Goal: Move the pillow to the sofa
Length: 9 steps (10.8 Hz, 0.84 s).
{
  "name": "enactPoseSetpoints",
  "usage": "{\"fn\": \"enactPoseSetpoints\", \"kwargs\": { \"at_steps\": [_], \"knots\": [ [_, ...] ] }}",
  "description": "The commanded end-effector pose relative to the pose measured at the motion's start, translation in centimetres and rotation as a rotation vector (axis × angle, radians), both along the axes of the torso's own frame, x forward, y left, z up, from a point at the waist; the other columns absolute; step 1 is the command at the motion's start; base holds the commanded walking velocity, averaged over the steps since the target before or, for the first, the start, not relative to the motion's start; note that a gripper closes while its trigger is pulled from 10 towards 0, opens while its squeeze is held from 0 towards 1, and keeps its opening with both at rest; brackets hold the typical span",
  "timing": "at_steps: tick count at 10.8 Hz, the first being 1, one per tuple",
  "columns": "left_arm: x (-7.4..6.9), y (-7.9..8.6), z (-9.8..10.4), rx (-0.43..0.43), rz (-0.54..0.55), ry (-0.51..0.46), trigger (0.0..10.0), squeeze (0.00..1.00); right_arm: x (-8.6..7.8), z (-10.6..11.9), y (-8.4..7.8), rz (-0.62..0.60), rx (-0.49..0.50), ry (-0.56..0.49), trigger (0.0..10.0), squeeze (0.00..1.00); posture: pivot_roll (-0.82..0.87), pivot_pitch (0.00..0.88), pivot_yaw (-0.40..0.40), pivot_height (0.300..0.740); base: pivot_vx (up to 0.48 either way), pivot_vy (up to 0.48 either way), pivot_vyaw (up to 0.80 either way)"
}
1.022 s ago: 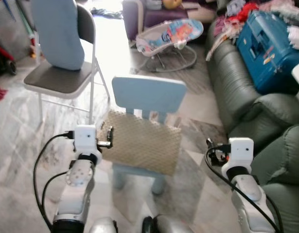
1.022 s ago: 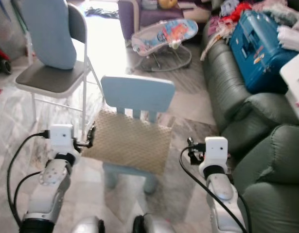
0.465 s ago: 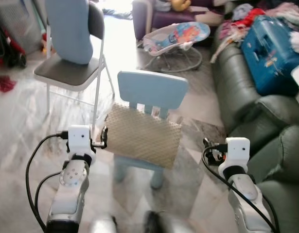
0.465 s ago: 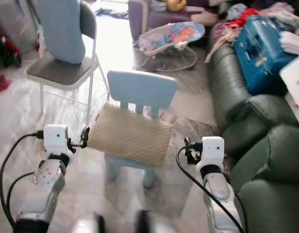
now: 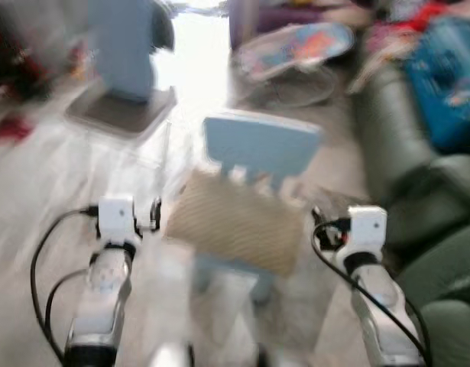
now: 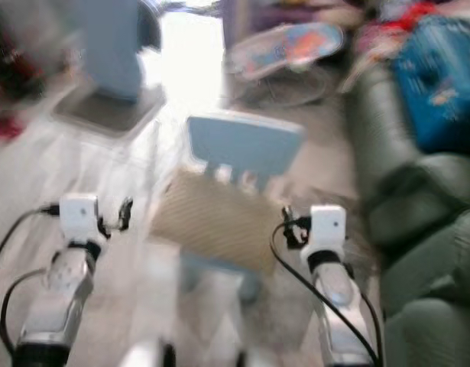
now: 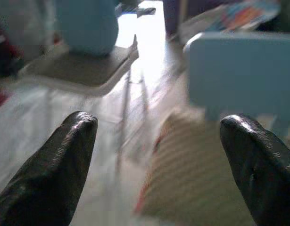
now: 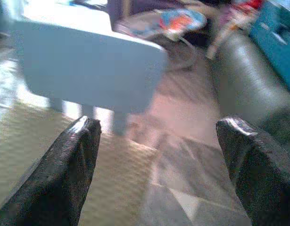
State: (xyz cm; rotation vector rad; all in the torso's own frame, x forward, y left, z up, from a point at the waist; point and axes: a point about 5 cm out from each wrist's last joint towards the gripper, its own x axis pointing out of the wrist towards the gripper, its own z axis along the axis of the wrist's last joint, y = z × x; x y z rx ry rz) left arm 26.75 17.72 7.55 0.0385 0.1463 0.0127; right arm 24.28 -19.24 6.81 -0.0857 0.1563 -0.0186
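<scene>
A tan quilted pillow (image 5: pixel 235 225) lies on the seat of a small light-blue child's chair (image 5: pixel 261 145) in front of me, blurred in the eye views. My left gripper (image 5: pixel 154 215) is open just off the pillow's left edge. My right gripper (image 5: pixel 320 229) is open at its right edge. In the left wrist view the pillow (image 7: pixel 201 179) lies ahead between the open fingers (image 7: pixel 64 160). The right wrist view has the pillow (image 8: pixel 45 155) low beside the fingers (image 8: pixel 74 165), with the chair back (image 8: pixel 88 66) beyond. The dark green sofa (image 5: pixel 418 199) runs along the right.
A blue suitcase (image 5: pixel 448 84) and clothes sit on the sofa's far end. A grey folding chair (image 5: pixel 124 115) holding a blue cushion (image 5: pixel 124 46) stands at the back left. A baby bouncer (image 5: pixel 296 53) is behind the small chair. Pale marble floor lies to the left.
The whole picture has shifted and blurred, so the camera is moving. A small gap now shows between the left gripper and the pillow's corner; the pillow stays on the chair.
</scene>
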Motion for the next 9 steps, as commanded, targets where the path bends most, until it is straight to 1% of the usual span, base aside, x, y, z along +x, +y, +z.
{"fn": "enactPoseSetpoints", "kwargs": {
  "at_steps": [1,2,4,6,7,8,9],
  "knots": [
    [-0.19,-0.84,-0.34,-0.009,-0.023,0.015,10.0,0.00,-0.46,-0.47,-0.92,-0.029,-0.011,0.026,10.0,0.00,-0.03,0.113,-0.070,0.735,0.364,0.289,0.00],
    [-0.18,-0.93,-0.44,-0.011,-0.025,0.020,10.0,0.00,-0.47,-0.45,-0.92,-0.029,-0.012,0.026,10.0,0.00,-0.03,0.113,-0.070,0.735,0.300,0.262,0.00],
    [-0.27,-1.25,-0.47,-0.021,-0.053,0.019,10.0,0.00,-0.48,-0.48,-0.89,-0.030,-0.012,0.027,10.0,0.00,-0.03,0.114,-0.070,0.735,0.281,0.000,0.00],
    [-0.31,-1.34,-0.51,-0.006,-0.042,0.017,10.0,0.00,-0.54,-0.57,-0.88,-0.029,-0.011,0.029,10.0,0.00,-0.03,0.111,-0.072,0.735,0.000,0.000,0.00],
    [-0.37,-1.36,-0.63,-0.026,-0.033,0.023,10.0,0.00,-0.53,-0.65,-0.86,-0.029,-0.010,0.033,10.0,0.00,-0.02,0.109,-0.075,0.735,0.000,0.000,0.00],
    [-0.43,-1.44,-0.65,-0.045,-0.034,0.023,10.0,0.00,-0.53,-0.72,-0.83,-0.029,-0.008,0.038,10.0,0.00,-0.02,0.107,-0.076,0.735,0.000,0.000,-0.80],
    [-0.54,-1.48,-0.60,-0.056,-0.034,0.017,10.0,0.00,-0.52,-0.82,-0.74,-0.027,-0.005,0.040,10.0,0.00,-0.01,0.108,-0.077,0.735,0.000,0.000,0.00]
  ]
}}
